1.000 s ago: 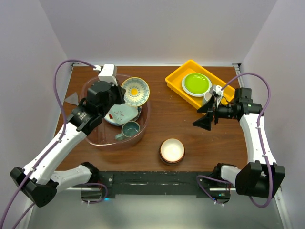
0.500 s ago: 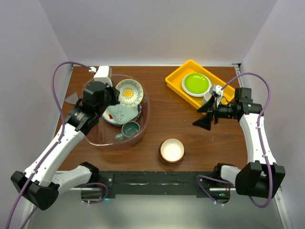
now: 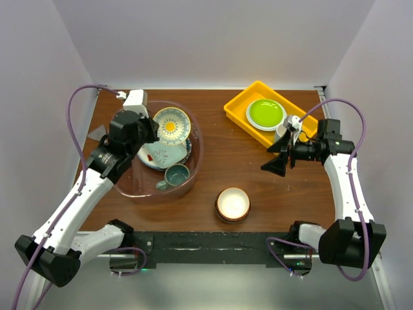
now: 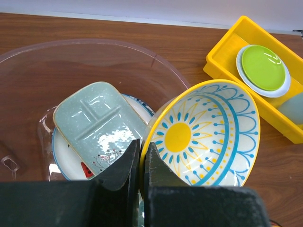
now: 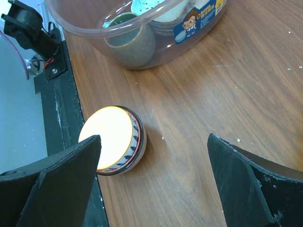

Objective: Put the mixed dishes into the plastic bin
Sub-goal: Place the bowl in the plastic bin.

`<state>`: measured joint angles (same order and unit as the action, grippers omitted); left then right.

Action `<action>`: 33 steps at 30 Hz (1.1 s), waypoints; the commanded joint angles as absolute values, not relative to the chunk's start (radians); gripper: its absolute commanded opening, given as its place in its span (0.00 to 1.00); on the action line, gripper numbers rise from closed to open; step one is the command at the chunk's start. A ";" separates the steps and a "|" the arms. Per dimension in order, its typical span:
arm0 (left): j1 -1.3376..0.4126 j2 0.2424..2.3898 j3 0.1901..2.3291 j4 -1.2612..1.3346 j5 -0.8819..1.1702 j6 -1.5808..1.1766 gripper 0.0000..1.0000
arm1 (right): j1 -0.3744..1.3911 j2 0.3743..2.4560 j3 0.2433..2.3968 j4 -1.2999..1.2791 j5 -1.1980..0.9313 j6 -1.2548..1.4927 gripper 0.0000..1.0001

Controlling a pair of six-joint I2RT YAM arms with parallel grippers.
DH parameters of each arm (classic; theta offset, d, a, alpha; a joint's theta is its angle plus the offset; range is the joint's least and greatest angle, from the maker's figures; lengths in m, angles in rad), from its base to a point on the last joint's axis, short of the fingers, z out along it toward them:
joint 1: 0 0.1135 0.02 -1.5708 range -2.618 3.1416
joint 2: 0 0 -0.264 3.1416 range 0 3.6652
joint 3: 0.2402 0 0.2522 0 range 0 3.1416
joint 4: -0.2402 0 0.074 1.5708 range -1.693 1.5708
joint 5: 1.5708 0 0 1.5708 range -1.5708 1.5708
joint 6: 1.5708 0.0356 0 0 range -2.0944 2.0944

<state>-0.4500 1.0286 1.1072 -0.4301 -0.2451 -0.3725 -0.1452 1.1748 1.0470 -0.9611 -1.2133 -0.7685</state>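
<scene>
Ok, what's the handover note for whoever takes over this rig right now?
Left hand: shut on the rim of the yellow-and-blue bowl, held over the plastic bin, not released.
Right hand: open, empty, above the table.
Done: mint dish on a plate and teal mug lie in the bin.
Left: set down the held bowl; fetch the small bowl standing on the table near the front edge, outside the bin.

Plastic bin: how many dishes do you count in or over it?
4: teal mug, bin's near side; mint dish on white plate; sun-patterned bowl in left end effector. More may be hidden.
</scene>
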 commanded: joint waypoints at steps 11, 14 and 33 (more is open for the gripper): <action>-0.419 0.999 1.085 -0.341 -0.222 -0.354 0.00 | -0.149 1.157 1.045 -0.936 -1.215 -0.764 0.98; -0.414 0.999 1.077 -0.339 -0.218 -0.354 0.00 | -0.149 1.158 1.045 -0.936 -1.213 -0.764 0.98; -0.384 1.011 1.043 -0.321 -0.196 -0.354 0.00 | -0.149 1.160 1.043 -0.930 -1.210 -0.761 0.98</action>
<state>-0.3988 1.0241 1.0424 -0.4198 -0.2108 -0.3683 -0.1452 1.1748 1.0428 -0.9501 -1.2129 -0.7662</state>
